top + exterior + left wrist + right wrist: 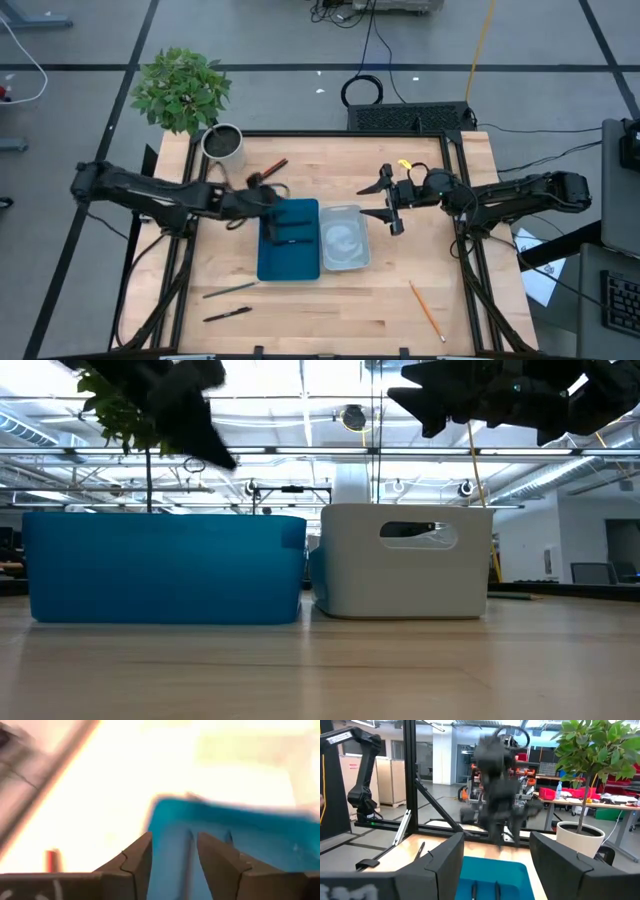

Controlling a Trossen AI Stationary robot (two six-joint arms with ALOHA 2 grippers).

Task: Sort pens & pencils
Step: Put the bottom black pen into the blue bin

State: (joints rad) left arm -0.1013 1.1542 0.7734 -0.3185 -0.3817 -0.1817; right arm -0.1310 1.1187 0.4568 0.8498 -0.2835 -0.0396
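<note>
Both pincers above tray edges.

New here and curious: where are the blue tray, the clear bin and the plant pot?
Blue tray point(286, 262): high view, bare floor near its front.
Clear bin point(344, 246): high view, its bottom.
Plant pot point(223, 143): high view, its top opening.

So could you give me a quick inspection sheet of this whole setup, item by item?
Surface: wooden table, bare wood around the bins.
Job's things: two pens in the blue tray; one pen and a greenish pencil in front of it; an orange pencil near the front right; a red pencil at the back.
Clutter: clear bin beside the blue tray; potted plant at the back left corner.
Grippers: left gripper over the blue tray's back end, jaws open, nothing in them; right gripper raised beside the clear bin, jaws open.
Cables: black coil on the floor behind the table.
Surroundings: grey floor; a workshop behind, no people seen.
</note>
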